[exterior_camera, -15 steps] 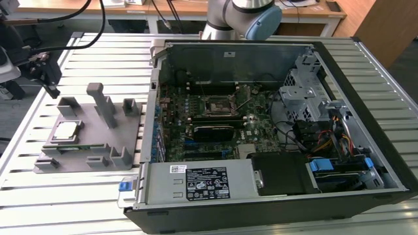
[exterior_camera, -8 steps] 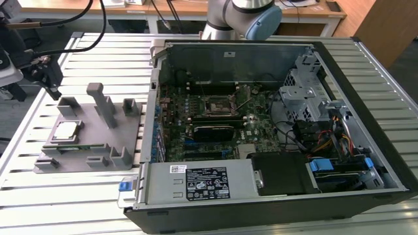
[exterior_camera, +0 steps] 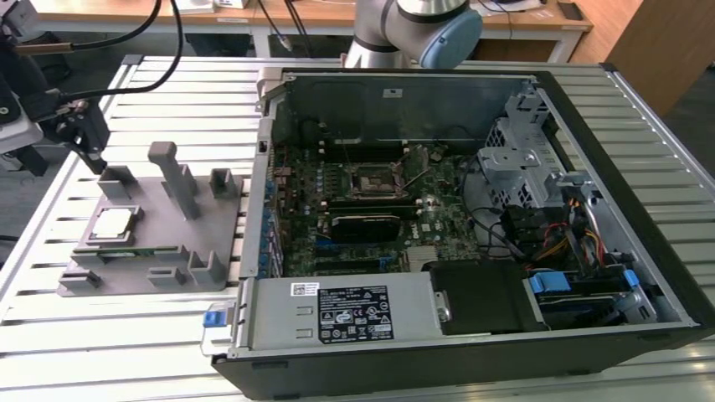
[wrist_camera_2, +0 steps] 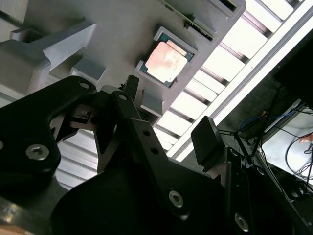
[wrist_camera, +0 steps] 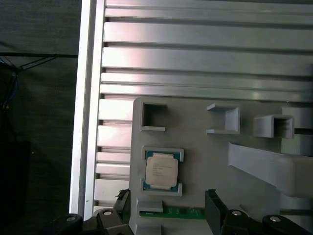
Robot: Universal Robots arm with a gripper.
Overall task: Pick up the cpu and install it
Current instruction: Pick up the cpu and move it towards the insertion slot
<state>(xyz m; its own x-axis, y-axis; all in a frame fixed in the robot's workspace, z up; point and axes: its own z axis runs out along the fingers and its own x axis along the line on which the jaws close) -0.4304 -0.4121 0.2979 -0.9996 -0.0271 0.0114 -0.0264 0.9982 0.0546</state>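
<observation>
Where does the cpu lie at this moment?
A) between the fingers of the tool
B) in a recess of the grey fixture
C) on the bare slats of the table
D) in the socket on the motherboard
B: the cpu sits in a square recess of the grey fixture, outside the computer case, and the open tool holds nothing.

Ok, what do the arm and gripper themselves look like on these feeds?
The arm has silver-grey tubular links and a pale blue round joint cap. The gripper is matt black, built of angular plates with silver screw heads, ending in two flat black fingers. Black cables loop toward it in the exterior view.
</observation>
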